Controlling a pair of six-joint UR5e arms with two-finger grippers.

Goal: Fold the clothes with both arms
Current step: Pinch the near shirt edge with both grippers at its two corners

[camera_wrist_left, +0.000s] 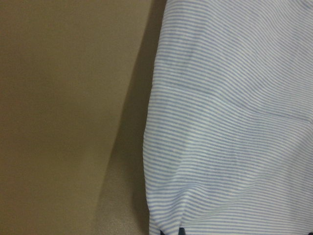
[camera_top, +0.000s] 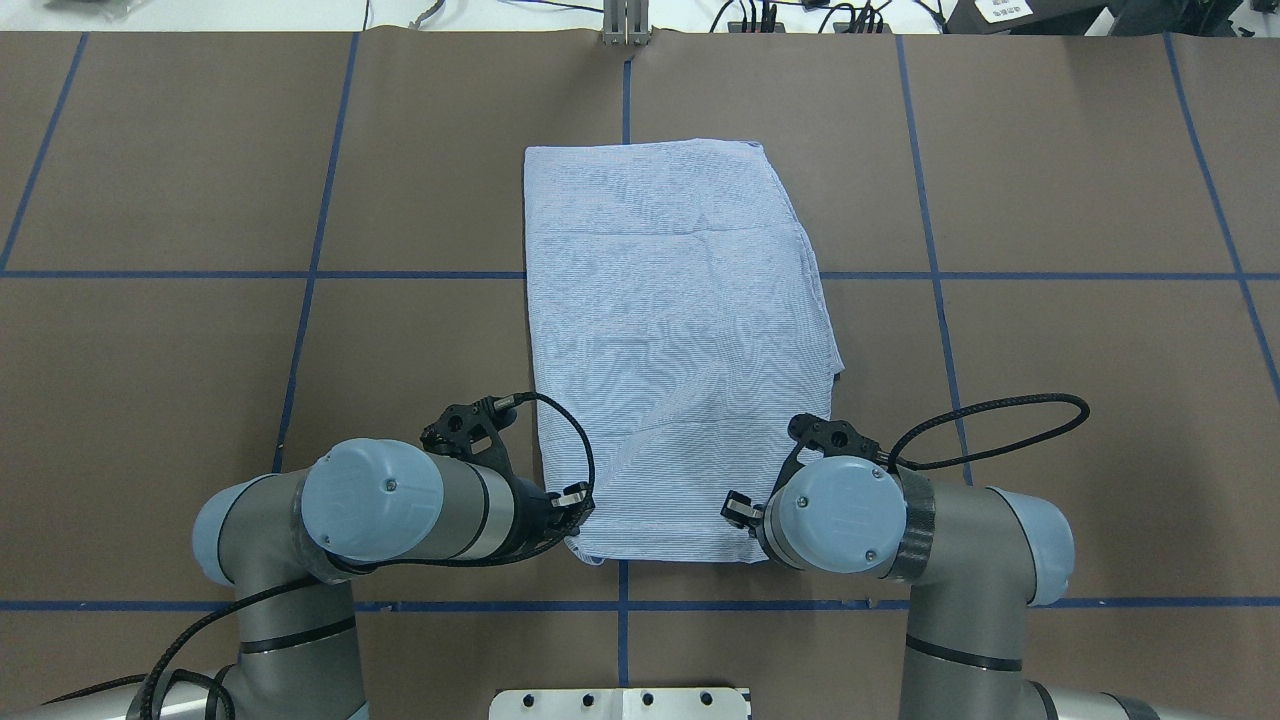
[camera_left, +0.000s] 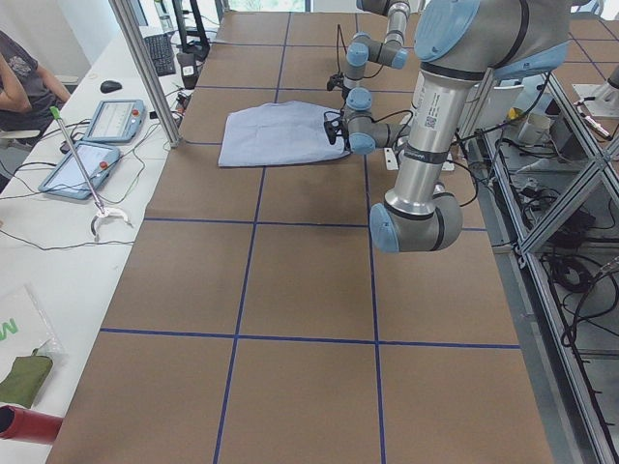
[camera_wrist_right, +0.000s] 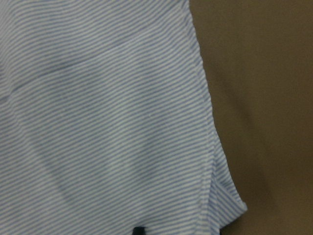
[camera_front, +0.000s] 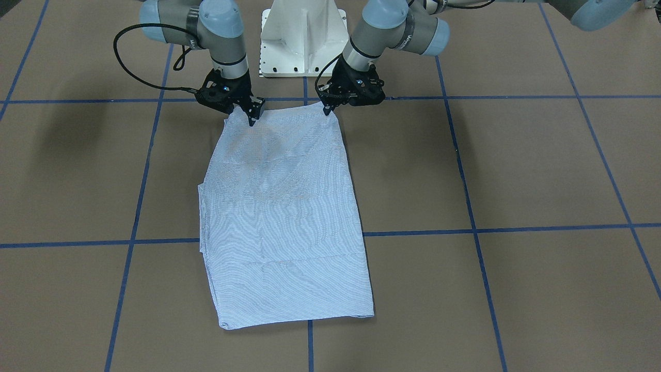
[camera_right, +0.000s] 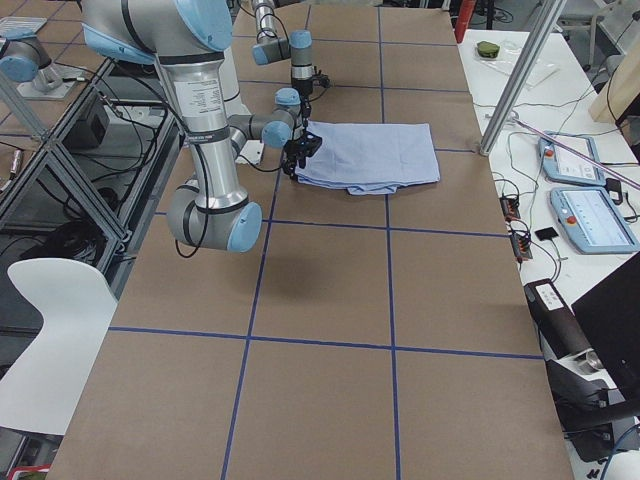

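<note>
The light blue and white striped shirt (camera_front: pixel 284 217) lies folded into a long rectangle in the middle of the table (camera_top: pixel 670 330). Its collar, buttons and pocket are hidden. My left gripper (camera_front: pixel 328 108) is shut on the shirt's near corner on my left (camera_top: pixel 575 505). My right gripper (camera_front: pixel 253 118) is closing on the near corner on my right (camera_top: pixel 738 510). Both stand low at the hem closest to my base. The left wrist view shows striped cloth (camera_wrist_left: pixel 234 122) gathering toward dark fingertips (camera_wrist_left: pixel 168 231). The right wrist view shows the same cloth (camera_wrist_right: pixel 98 137).
The white pedestal base (camera_front: pixel 303 36) stands just behind the grippers. Blue tape lines (camera_front: pixel 516 230) grid the brown table. Beyond the far edge is a white bench with tablets (camera_left: pixel 85 166) and an upright metal post (camera_left: pixel 145 68). A person (camera_left: pixel 19 77) sits there.
</note>
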